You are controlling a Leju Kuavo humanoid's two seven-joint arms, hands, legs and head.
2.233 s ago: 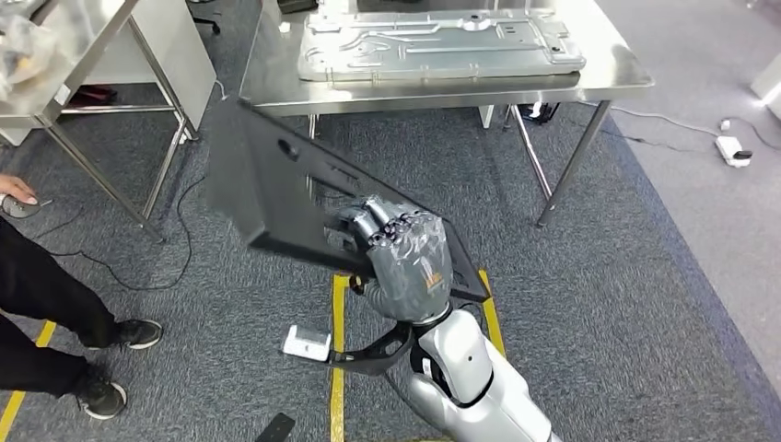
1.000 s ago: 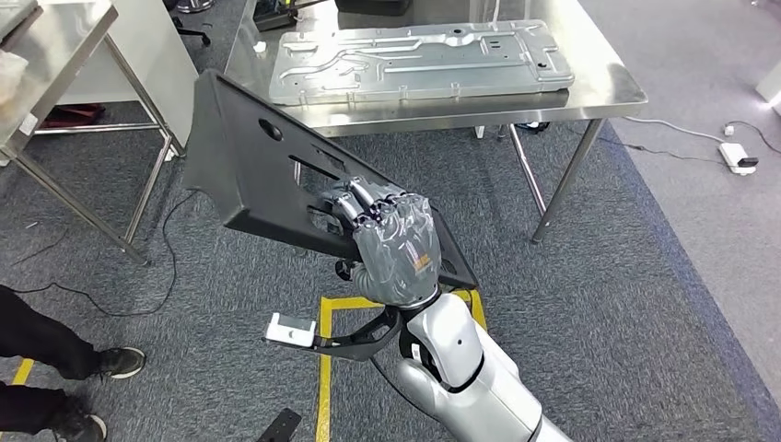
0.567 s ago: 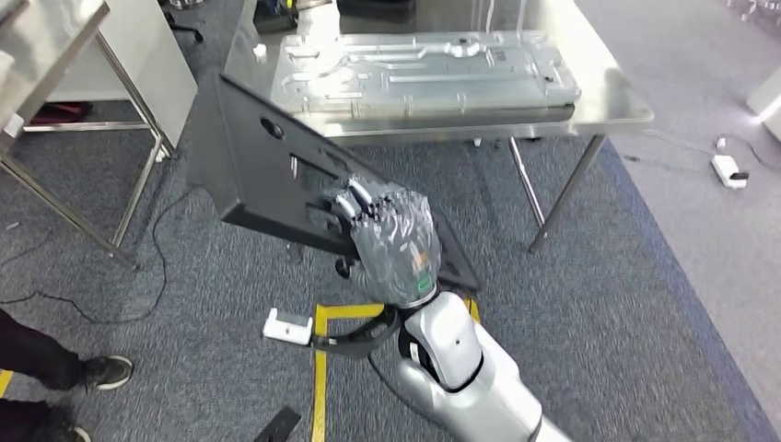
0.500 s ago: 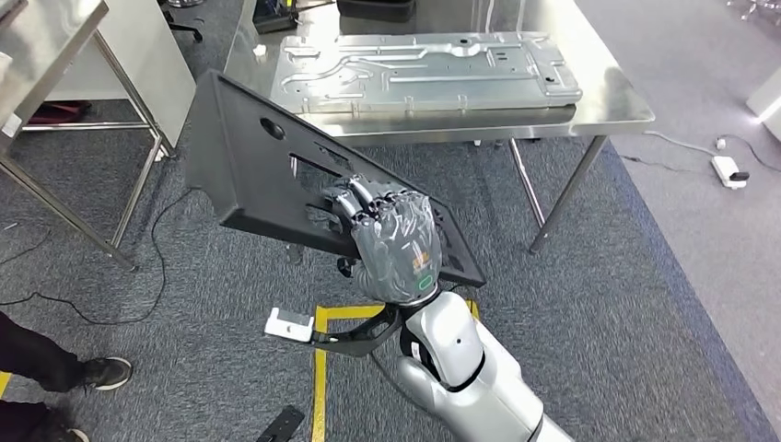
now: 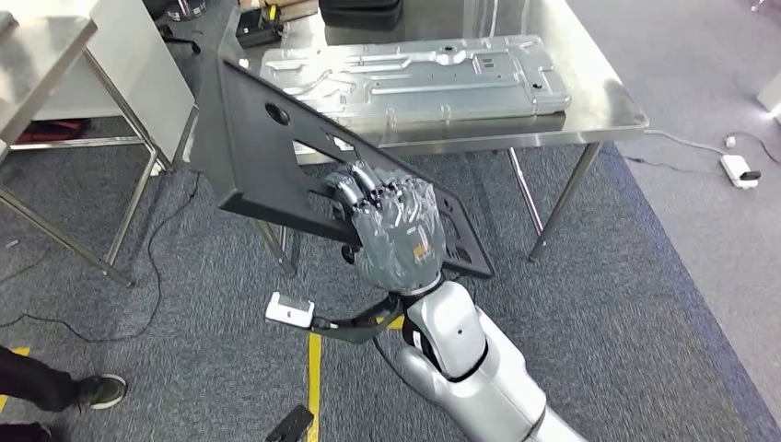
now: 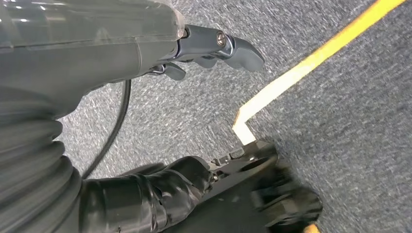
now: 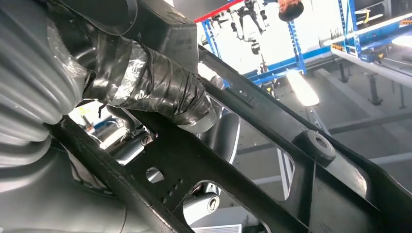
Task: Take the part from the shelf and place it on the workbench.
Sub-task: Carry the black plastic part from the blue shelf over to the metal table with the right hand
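Observation:
In the head view my right hand [image 5: 396, 235] grips a large black plastic panel [image 5: 267, 157] with holes and cut-outs, held tilted in the air just in front of the steel workbench [image 5: 608, 101]. The panel's upper corner overlaps the bench's near left edge. A big grey stamped metal plate [image 5: 414, 78] lies on the bench top. The right wrist view shows the panel's ribbed underside [image 7: 272, 194] close up, with my hand's [image 7: 145, 82] taped thumb pressed against it. My left hand [image 6: 97, 58] hangs over the grey carpet with its fingers apart and nothing in them.
A second steel table [image 5: 37, 46] stands at the left. Yellow floor tape [image 5: 313, 378] and cables lie on the carpet; a small white device is mounted on my right wrist by a black bracket. A person's shoe [image 5: 97, 391] is at the lower left. A power strip [image 5: 740, 168] lies at the right.
The whole picture has shifted: the camera has come nearer the workbench. The panel stays in my right hand's grip and still overlaps the bench's edge.

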